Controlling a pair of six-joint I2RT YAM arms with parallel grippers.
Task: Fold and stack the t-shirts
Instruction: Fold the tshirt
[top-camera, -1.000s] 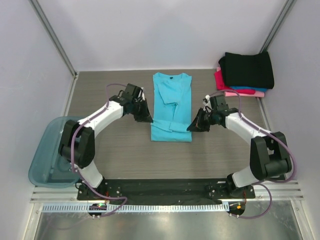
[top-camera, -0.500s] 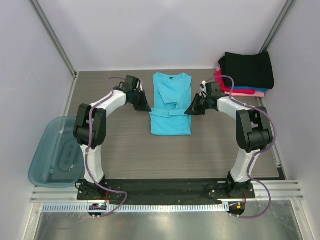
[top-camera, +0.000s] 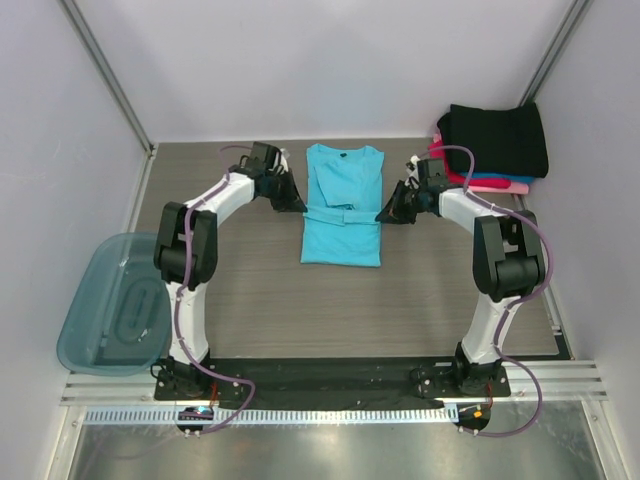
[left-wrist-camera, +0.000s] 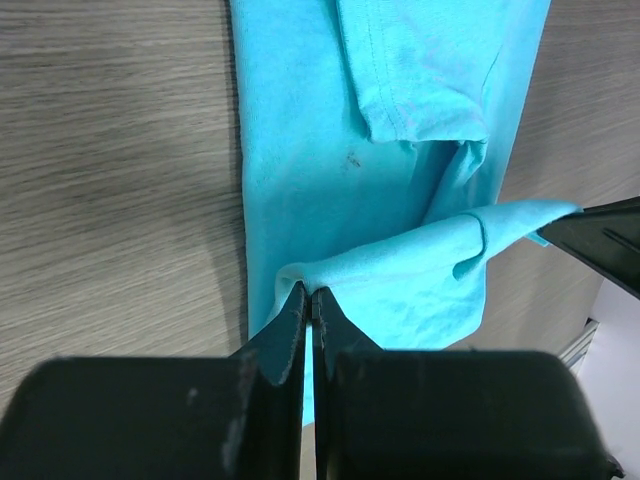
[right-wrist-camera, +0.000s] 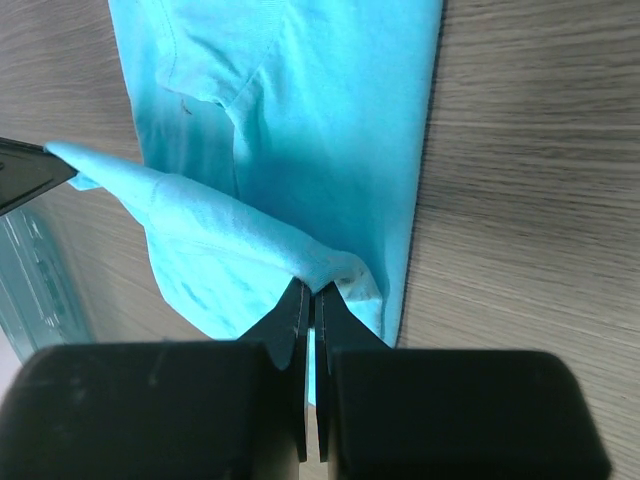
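Note:
A turquoise t-shirt (top-camera: 342, 195) lies lengthwise in the middle of the table, sleeves folded in, collar at the far end. Its lower hem is lifted and stretched across its middle as a raised band. My left gripper (top-camera: 299, 207) is shut on the hem's left corner (left-wrist-camera: 305, 275). My right gripper (top-camera: 383, 214) is shut on the hem's right corner (right-wrist-camera: 325, 272). Both hold the cloth a little above the shirt's body. A stack of folded shirts sits at the far right: black (top-camera: 497, 138) on top, blue (top-camera: 497, 182) and pink/magenta (top-camera: 441, 160) beneath.
A translucent blue-grey plastic bin (top-camera: 108, 317) sits at the table's left edge. Grey walls close in the back and both sides. A metal rail (top-camera: 330, 395) with the arm bases runs along the near edge.
Both grippers have carried the turquoise shirt's lower hem away from the near edge toward the collar. The shirt's lower half now folds up over its middle.

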